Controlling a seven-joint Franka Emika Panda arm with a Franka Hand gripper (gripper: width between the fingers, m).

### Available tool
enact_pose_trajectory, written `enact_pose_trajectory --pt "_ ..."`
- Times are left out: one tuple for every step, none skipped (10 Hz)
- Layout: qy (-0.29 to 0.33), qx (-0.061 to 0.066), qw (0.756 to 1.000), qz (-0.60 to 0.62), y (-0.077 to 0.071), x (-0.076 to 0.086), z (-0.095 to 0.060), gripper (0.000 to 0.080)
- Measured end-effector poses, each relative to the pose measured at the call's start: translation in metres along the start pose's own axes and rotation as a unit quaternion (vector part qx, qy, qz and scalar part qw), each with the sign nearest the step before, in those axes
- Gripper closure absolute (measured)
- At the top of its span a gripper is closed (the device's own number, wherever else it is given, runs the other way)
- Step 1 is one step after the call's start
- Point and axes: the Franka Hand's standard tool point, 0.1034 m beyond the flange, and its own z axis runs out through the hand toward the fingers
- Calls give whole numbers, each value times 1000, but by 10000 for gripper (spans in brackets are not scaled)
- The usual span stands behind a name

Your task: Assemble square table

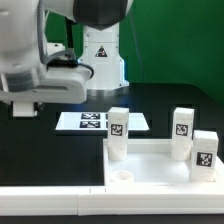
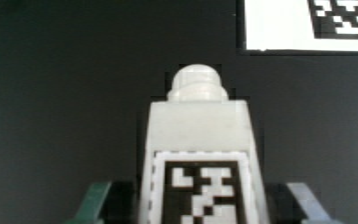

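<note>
Black table surface [image 1: 60, 150] under everything, green backdrop behind. Robot arm [image 1: 45, 70], white with black joints, fills the upper part of the exterior view on its left side; its white base [image 1: 100, 55] stands behind the marker board and carries a triangular warning sticker, symbol too small to read.

Square table top [image 1: 150, 165]: large white tray with raised rim, lying flat just in front of the marker board, toward the exterior view's right. Round corner socket [image 1: 122, 176] visible in its near corner, open.

Three legs stand upright on the top: leg one [image 1: 118, 133] at the corner nearest the marker board, leg two [image 1: 183, 130] at the far corner on the exterior view's right, leg three [image 1: 204, 152] nearer the camera on that same side. Each bears a black-and-white square tag; no readable text, only block patterns.

Marker board [image 1: 100, 121]: flat white strip with several tags, behind the top; a corner of it shows in the wrist view [image 2: 318, 25].

Fourth leg [image 2: 201, 150]: in both views, white chunky block with rounded peg end, tag on its face, lying between the gripper [image 2: 201, 205] fingers [image 2: 101, 200], away from the marker board. Jaws sit close on both sides of it, grasping the fourth leg
</note>
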Motion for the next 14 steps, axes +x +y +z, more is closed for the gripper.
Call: enact_pose_trajectory --pt "34 1 999 -1 -4 2 -6 518" --pt "66 21 998 -1 -21 5 -27 518" --pt "119 32 992 3 -34 16 -53 518" --pt "156 33 987 8 -43 22 -65 518" --pt "198 35 979 23 -51 27 -72 518" --pt "228 32 973 19 -49 27 -71 518" --pt "262 26 965 23 -46 30 -72 518" --pt "287 21 957 25 -44 31 -72 518" --pt "319 22 947 39 -48 32 -74 518" --pt "328 35 943 47 -68 29 -73 518" --pt "364 45 929 58 -85 38 -79 518" --pt "390 60 916 76 -108 45 -86 518" --pt "423 69 899 92 -129 51 -98 518" --pt "449 64 886 100 -148 54 -105 518"
